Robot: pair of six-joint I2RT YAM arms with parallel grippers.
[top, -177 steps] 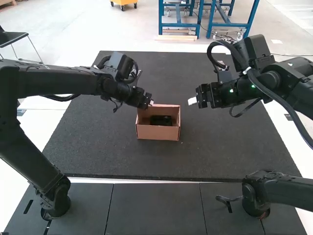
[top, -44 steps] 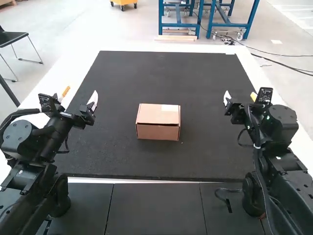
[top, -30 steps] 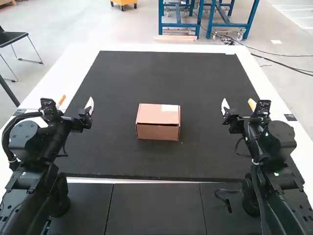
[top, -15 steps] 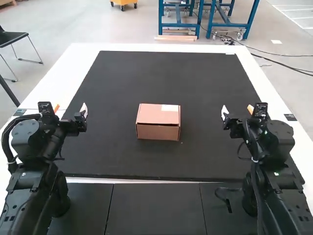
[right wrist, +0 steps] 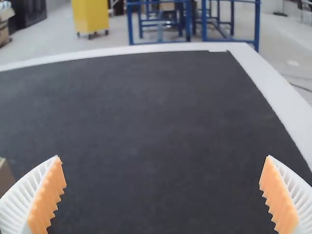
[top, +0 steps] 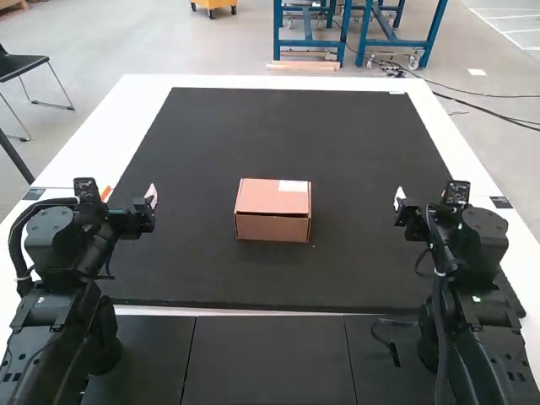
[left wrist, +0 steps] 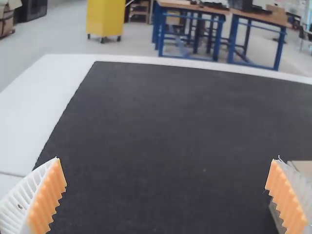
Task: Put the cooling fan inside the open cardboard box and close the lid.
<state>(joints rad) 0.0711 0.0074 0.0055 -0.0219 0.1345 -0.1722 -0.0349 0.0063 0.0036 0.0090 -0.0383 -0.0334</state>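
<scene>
Your left arm (top: 59, 245) and right arm (top: 472, 245) are black, round-jointed, with looped black cables (top: 17, 253); your fingers (left wrist: 19, 207) are white, ribbed, with orange pads (right wrist: 46, 195).

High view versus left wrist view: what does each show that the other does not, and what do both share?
High view adds: the whole cardboard box, lid closed, in the middle of the black mat, and the right hand, open, near the mat's right edge. Left wrist view adds: the ribbed orange pads of the left hand, close up and wide apart. Both: the mat, the left hand, and probably the box, as a tan corner behind one finger.
</scene>
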